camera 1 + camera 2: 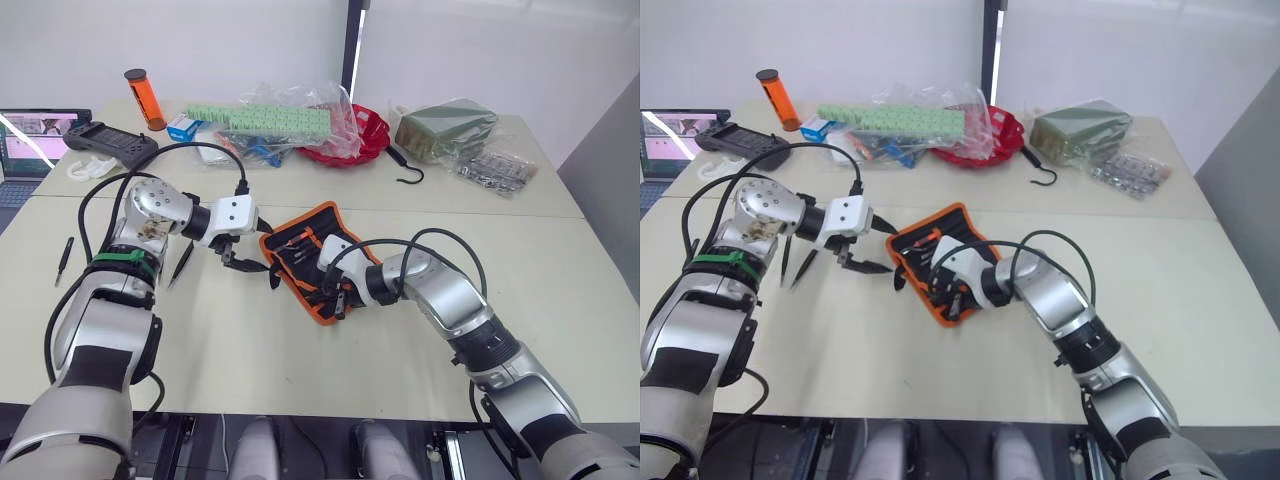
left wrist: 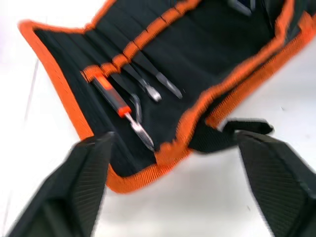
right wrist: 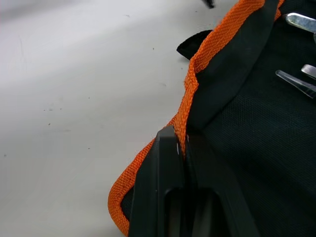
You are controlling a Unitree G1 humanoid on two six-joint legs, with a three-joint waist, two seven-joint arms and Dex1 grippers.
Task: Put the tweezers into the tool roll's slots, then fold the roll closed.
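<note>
Right claw (image 3: 178, 148) in our right wrist view is pinched on the tool roll's (image 3: 256, 128) orange edging at the near edge. Left wrist view: left claw (image 2: 173, 163) is wide apart, empty, just short of the roll's strap end; several tools sit in the slots (image 2: 126, 59). Head views: roll lies unfolded mid-surface (image 1: 420, 370), two tweezers (image 1: 183, 263) loose beside our left arm (another farther left). Insertion looks incomplete, fold not done.
</note>
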